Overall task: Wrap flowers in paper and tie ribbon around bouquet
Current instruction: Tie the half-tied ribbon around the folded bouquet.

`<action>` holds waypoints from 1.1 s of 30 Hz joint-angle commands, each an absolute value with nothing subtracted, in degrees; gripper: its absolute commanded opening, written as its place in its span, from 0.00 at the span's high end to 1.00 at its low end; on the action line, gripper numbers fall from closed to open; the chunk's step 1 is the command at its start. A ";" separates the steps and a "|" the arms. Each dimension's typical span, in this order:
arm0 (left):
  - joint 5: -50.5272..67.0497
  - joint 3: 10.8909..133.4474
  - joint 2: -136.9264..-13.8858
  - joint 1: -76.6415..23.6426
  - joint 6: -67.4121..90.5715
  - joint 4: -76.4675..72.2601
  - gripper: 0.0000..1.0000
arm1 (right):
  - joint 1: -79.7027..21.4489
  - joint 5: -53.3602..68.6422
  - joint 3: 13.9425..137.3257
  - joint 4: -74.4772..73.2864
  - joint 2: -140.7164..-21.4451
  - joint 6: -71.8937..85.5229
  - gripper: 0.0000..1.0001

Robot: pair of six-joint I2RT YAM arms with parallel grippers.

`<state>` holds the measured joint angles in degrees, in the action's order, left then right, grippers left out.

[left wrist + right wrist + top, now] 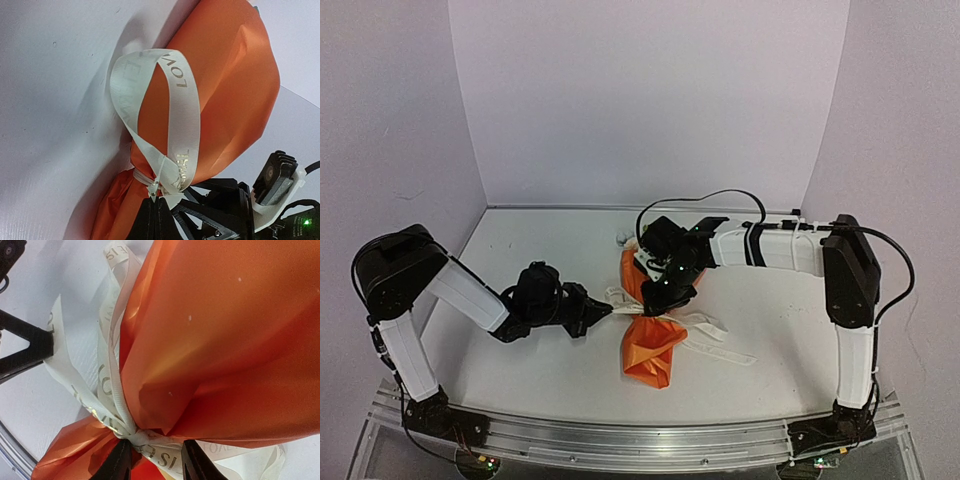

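The orange-wrapped bouquet (655, 350) lies on the table (540, 380), ribbon (181, 115) already cinched round its waist. My left gripper (157, 201) pinches a ribbon loop; my right gripper (152, 460) straddles that waist, grip unclear. Finishing the tie remains, I judge.

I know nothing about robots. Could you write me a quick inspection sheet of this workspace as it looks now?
Surface: white table, no stains seen.
Job's things: orange-wrapped bouquet lies flat; cream ribbon circles its pinched waist, ends trailing.
Clutter: nothing seen.
Grippers: left gripper shut on the ribbon; right gripper straddles the ribbon's knot, grip unclear.
Cables: black cable arches above the far side.
Surroundings: pale walls on three sides; metal rail along the near edge.
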<state>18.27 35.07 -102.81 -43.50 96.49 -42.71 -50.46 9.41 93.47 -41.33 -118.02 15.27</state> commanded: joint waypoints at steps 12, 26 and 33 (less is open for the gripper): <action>14.76 30.67 -89.40 -38.86 86.28 -24.03 1.00 | -50.57 6.37 95.21 -42.89 -118.78 14.41 0.64; 12.43 25.67 -81.01 -35.27 79.06 -8.44 1.00 | -50.47 6.24 94.66 -42.89 -117.66 14.24 0.64; 10.76 23.56 -77.65 -33.99 77.65 -3.74 1.00 | -50.47 5.94 94.08 -42.89 -117.03 14.05 0.64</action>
